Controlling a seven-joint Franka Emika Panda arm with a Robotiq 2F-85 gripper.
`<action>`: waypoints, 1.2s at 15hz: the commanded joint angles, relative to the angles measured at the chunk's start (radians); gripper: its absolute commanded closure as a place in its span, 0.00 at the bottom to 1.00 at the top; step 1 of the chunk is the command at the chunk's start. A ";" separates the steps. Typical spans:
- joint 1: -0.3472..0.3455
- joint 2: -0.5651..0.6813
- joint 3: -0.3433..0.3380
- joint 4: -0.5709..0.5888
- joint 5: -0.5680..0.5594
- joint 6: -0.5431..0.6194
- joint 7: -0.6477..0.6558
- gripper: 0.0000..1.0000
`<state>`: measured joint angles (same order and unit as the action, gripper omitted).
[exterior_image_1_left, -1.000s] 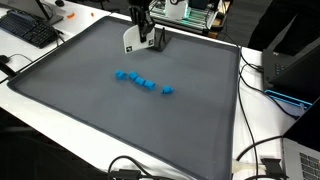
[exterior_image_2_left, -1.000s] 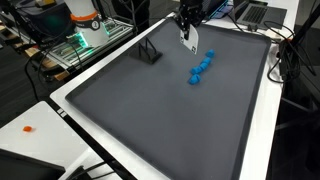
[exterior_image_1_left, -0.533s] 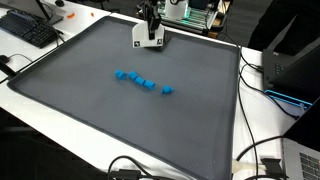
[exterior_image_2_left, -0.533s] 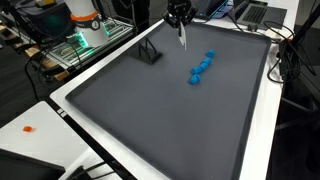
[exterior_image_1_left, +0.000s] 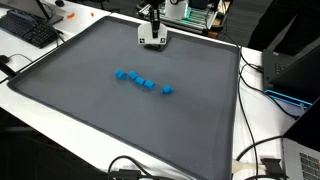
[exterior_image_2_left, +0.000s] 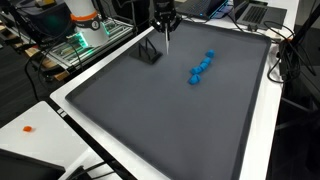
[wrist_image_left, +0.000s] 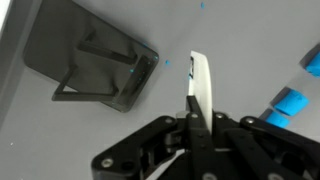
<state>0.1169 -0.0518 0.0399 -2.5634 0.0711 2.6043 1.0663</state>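
Note:
My gripper (exterior_image_1_left: 152, 20) is shut on a thin white plate (exterior_image_1_left: 150, 37) that hangs below it, above the far part of the grey mat (exterior_image_1_left: 100, 110). In an exterior view the plate shows edge-on (exterior_image_2_left: 167, 41) under the gripper (exterior_image_2_left: 166, 26). A black wire stand (exterior_image_2_left: 150, 52) sits on the mat just beside and below the plate. In the wrist view the plate (wrist_image_left: 201, 85) sticks out from between the fingers (wrist_image_left: 196, 120), with the stand (wrist_image_left: 95, 65) to its left. A row of small blue blocks (exterior_image_1_left: 140, 81) lies mid-mat and also shows in an exterior view (exterior_image_2_left: 201, 68).
A keyboard (exterior_image_1_left: 30, 30) lies off the mat at one corner. A laptop (exterior_image_2_left: 255, 12) and cables (exterior_image_2_left: 285, 60) are near the far edge. Electronics with a green light (exterior_image_2_left: 85, 38) stand beside the table. A small orange item (exterior_image_2_left: 28, 128) lies on the white table rim.
My gripper has carried the white plate across the far side of the mat, away from the blue blocks and close to the black stand. The plate has turned as it moved.

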 joint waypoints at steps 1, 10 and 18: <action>-0.023 -0.057 0.013 -0.085 0.107 0.034 0.013 0.99; -0.020 -0.087 0.008 -0.192 0.396 0.117 -0.083 0.99; -0.037 -0.036 0.006 -0.182 0.417 0.192 -0.059 0.99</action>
<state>0.0909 -0.1024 0.0401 -2.7463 0.4586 2.7653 1.0131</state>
